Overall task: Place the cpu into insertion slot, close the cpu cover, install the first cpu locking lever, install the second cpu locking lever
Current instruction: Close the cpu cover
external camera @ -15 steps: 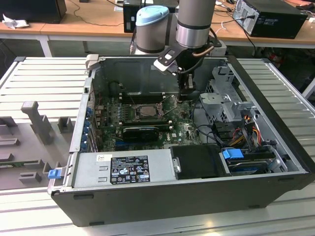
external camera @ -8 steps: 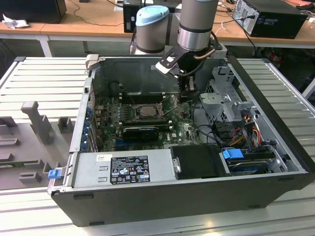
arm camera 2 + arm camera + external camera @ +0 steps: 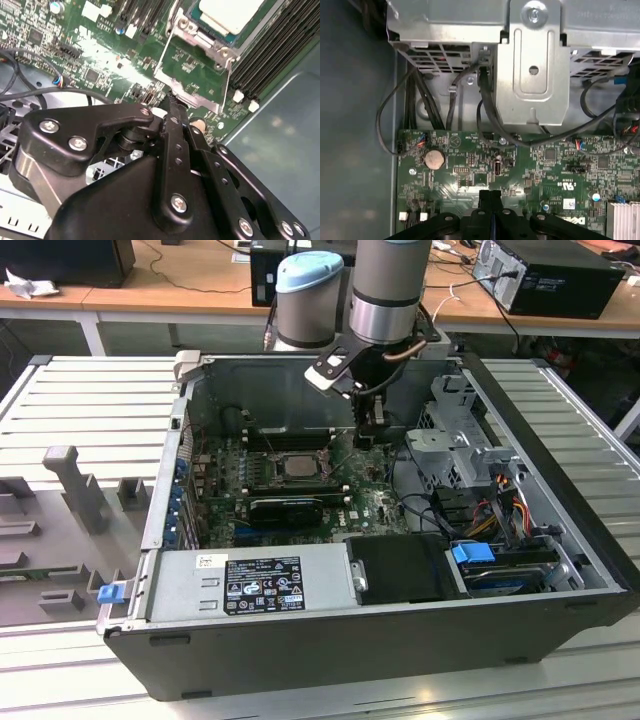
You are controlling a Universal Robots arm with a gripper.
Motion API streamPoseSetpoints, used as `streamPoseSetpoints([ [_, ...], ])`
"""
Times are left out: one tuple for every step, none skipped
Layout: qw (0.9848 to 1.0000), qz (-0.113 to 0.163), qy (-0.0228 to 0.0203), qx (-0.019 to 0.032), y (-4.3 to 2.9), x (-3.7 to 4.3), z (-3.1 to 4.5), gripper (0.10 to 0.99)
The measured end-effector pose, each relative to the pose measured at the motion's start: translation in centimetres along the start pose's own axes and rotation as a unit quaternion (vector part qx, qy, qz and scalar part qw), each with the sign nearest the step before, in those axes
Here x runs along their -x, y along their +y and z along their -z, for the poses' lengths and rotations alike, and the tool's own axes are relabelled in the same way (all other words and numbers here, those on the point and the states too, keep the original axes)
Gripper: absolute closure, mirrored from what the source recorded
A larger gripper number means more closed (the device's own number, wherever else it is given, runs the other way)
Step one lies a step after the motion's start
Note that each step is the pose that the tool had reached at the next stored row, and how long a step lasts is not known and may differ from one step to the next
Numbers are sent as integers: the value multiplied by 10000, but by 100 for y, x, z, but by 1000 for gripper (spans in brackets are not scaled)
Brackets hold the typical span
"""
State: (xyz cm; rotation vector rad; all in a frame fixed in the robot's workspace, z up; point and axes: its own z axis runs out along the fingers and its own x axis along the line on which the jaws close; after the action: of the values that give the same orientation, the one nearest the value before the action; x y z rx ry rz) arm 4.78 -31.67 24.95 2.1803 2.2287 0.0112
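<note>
The cpu [image 3: 227, 12] lies pale and silver in the insertion slot [image 3: 196, 39]; in the exterior view it [image 3: 300, 466] sits mid-board inside the open computer case. A thin silver frame, which looks like the cpu cover [image 3: 190, 95], stands open from the slot's side, with green board showing through its window. My gripper [image 3: 170, 102] is shut, and its black fingertips are at that frame's outer edge; I cannot tell whether they pinch it. In the exterior view the gripper [image 3: 372, 440] hangs just to the right of the slot. The first wrist view shows the shut gripper [image 3: 490, 196] over the board.
A silver drive cage [image 3: 532, 75] with black cables [image 3: 485, 115] stands beyond the board's edge. Long black memory slots [image 3: 270, 55] flank the socket. A black expansion card [image 3: 290, 508] and the power supply [image 3: 250, 585] lie nearer the case front. The case walls close in all round.
</note>
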Motion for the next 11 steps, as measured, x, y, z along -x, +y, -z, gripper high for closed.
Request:
streamPoseSetpoints([
  [10000, 0, 0, 0, -18, 0, 0, 980],
  [10000, 1, 2, 0, -45, -1, 1, 980],
  [10000, 3, 5, 0, -66, -1, 1, 980],
  [10000, 4, 11, 0, -114, -2, 3, 980],
  [10000, 4, 15, 1, -148, -3, 3, 980],
  [10000, 7, 17, 1, -196, -4, 4, 980],
  [10000, 8, 17, 0, -232, -5, 5, 980],
  [10000, 11, 18, 1, -271, -6, 6, 980],
  [10000, 13, 19, 0, -305, -6, 7, 980],
  [10000, 16, 21, 1, -364, -8, 7, 980],
  [10000, 18, 21, 1, -396, -8, 8, 980],
])
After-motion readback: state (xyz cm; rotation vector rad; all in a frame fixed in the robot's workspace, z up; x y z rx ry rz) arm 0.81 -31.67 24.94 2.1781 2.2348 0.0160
